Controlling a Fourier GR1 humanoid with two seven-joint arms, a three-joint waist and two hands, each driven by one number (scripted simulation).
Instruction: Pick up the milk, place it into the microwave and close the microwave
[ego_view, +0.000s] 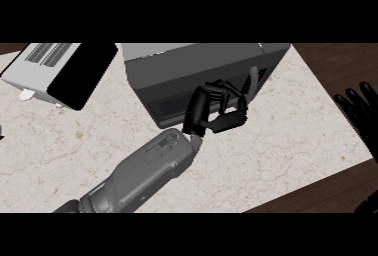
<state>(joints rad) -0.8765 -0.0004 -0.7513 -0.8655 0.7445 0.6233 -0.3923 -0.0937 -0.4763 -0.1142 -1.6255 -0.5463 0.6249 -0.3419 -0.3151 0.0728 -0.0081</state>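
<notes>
The dark grey microwave (193, 65) stands at the back middle of the counter, and its door (177, 102) looks closed. My left hand (214, 107) comes in from the lower left and lies against the front of the door, beside the door's handle (252, 81). Its fingers are curled, and I see nothing held in them. At the right edge my right hand (362, 112) rests open with its fingers up, away from the microwave. No milk shows anywhere in view.
A white and black toaster (59, 72) sits at the back left. The pale marble counter (295, 145) ends on the right and front right, with dark wooden floor beyond.
</notes>
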